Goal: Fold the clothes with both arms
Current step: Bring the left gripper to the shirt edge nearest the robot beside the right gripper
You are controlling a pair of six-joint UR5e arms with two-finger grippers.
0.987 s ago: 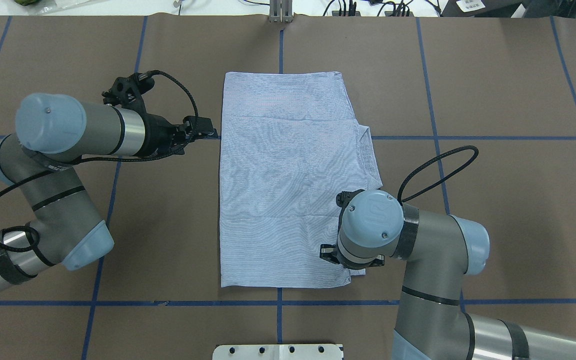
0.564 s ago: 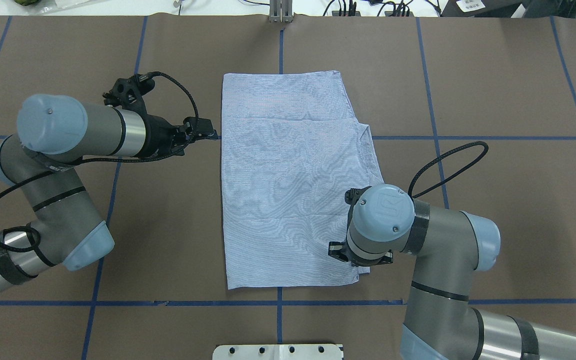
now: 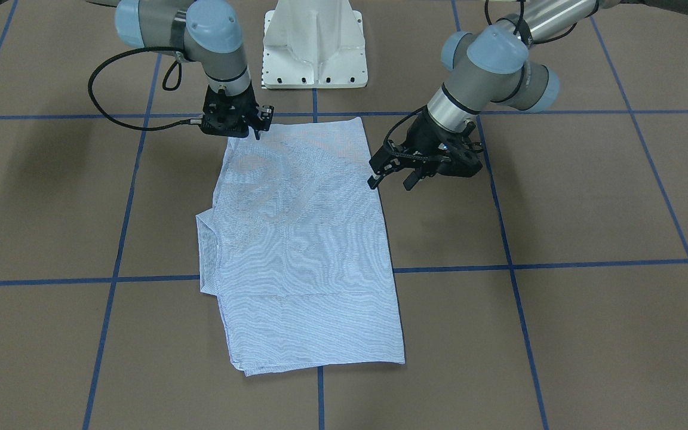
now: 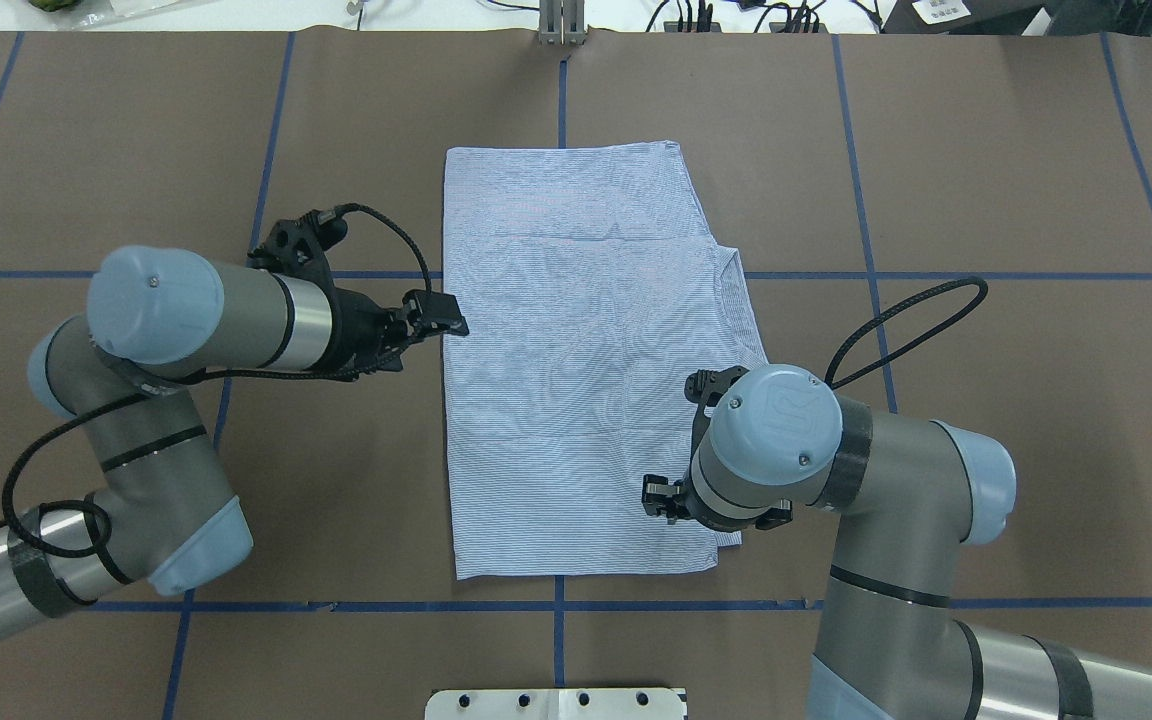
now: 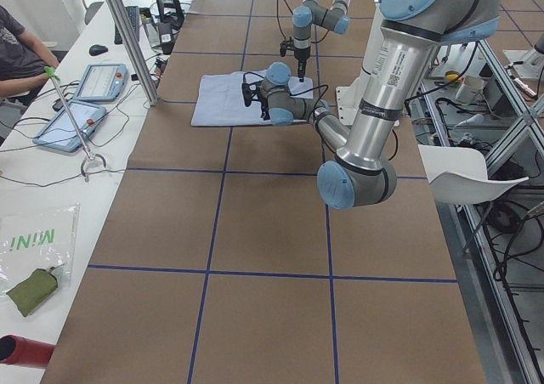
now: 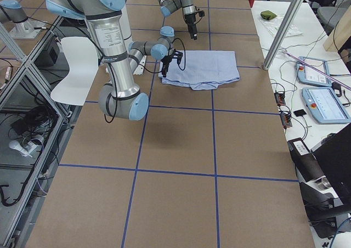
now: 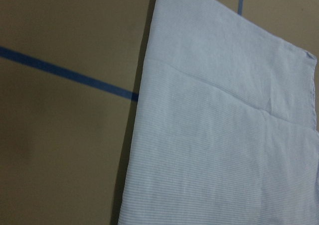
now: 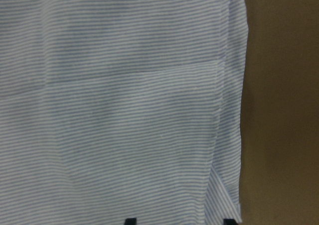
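Observation:
The light blue striped shirt [image 4: 576, 380] lies folded into a tall rectangle at the table's middle, a collar edge sticking out on its right side. It also shows in the front view [image 3: 302, 251]. My left gripper [image 3: 389, 177] is open and empty, low beside the shirt's left edge, about halfway along it [image 4: 451, 322]. My right gripper [image 3: 255, 132] is open and points down over the shirt's near right corner. In the right wrist view its fingertips [image 8: 130, 220] stand apart above the cloth [image 8: 124, 110]. The left wrist view shows the shirt's edge [image 7: 224, 125] on brown table.
Brown paper with blue tape lines [image 4: 866, 275] covers the table. The white pedestal base [image 3: 314, 45] stands at the near edge, close to the shirt's hem. Tablets and cables [image 5: 85, 104] lie on a side bench past the far edge.
My left gripper has moved toward the robot along the shirt's left edge and slightly closer to it. The right wrist has shifted a little right; the shirt's near end slid right with it.

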